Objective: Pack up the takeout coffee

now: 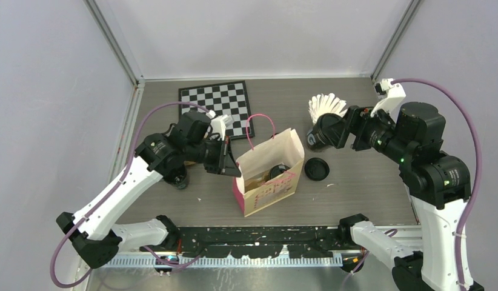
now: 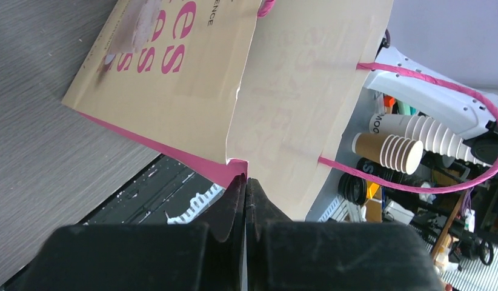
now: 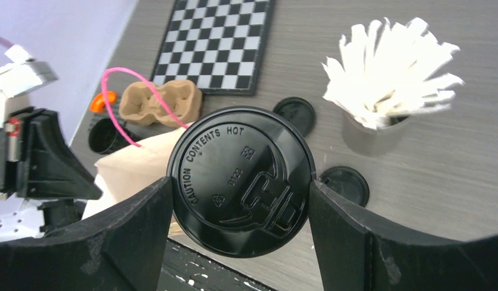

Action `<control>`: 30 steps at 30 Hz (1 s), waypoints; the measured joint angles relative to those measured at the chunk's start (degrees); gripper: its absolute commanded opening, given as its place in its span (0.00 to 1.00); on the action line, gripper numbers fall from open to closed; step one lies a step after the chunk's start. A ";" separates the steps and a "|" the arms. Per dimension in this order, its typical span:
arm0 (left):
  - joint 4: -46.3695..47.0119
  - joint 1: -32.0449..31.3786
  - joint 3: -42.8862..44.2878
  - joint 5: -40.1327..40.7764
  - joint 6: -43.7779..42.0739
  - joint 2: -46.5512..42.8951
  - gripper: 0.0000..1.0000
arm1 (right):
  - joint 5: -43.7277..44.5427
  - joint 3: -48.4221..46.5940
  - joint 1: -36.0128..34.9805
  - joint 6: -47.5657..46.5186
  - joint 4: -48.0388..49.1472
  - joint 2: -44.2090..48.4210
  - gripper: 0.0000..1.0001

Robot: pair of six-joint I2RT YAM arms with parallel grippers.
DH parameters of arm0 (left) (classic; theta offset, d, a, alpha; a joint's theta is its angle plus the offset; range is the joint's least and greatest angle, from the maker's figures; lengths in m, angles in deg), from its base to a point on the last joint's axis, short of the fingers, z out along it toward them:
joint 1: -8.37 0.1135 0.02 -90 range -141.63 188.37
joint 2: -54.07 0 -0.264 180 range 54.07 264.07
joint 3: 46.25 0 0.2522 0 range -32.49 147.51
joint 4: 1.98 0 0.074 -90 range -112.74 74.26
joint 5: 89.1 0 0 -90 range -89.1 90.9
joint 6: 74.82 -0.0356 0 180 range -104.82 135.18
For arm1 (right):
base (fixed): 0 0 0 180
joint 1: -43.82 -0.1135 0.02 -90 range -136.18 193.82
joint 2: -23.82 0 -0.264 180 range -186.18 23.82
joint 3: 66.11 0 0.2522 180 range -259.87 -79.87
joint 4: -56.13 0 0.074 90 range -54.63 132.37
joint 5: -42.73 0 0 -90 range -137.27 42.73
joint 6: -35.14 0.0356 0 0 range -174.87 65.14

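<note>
Gripping the lidded black cup (image 1: 319, 137) with the right gripper (image 3: 239, 185): jaws clamped on it, one finger either side of the lid, "CAUTION CONTENTS HOT" readable on top. This cup is lifted off the surface (image 1: 368, 194). In the top view it is at 2 o'clock from the paper bag (image 1: 271, 182), close but not touching

Left gripper (image 1: 235, 171) is at the bag's 9 o'clock: jaws together, nipping the bag's rim at the pink-edged corner. Bag stands open, mouth tilted toward the top camera, one pink handle loop sticking up at its 12 o'clock. Dark round thing (image 1: 278, 171) inside the bag, can't tell what it is

Second black cup (image 3: 104, 134) is outside the bag, at its 9 o'clock under the left arm, just beside the brown pulp tray (image 3: 162, 100). Tray is at 6 o'clock from the checkerboard (image 1: 214, 106)

Loose lid (image 3: 345, 185) and other loose lid (image 3: 303, 114) both lie flat on the surface near the grey cup of white sticks (image 3: 371, 136): in the right wrist view, at its 6 and 9 o'clock. Top view shows one lid, at the bag's 3 o'clock, apart from it. Grey cup is upright, sticks fanned out, at 12 o'clock from the held cup
</note>
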 measured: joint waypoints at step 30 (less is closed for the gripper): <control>5.62 7.65 -1.14 -6.60 -2.93 2.80 0.02 | 3.32 3.63 -26.08 -10.01 5.05 -11.41 0.63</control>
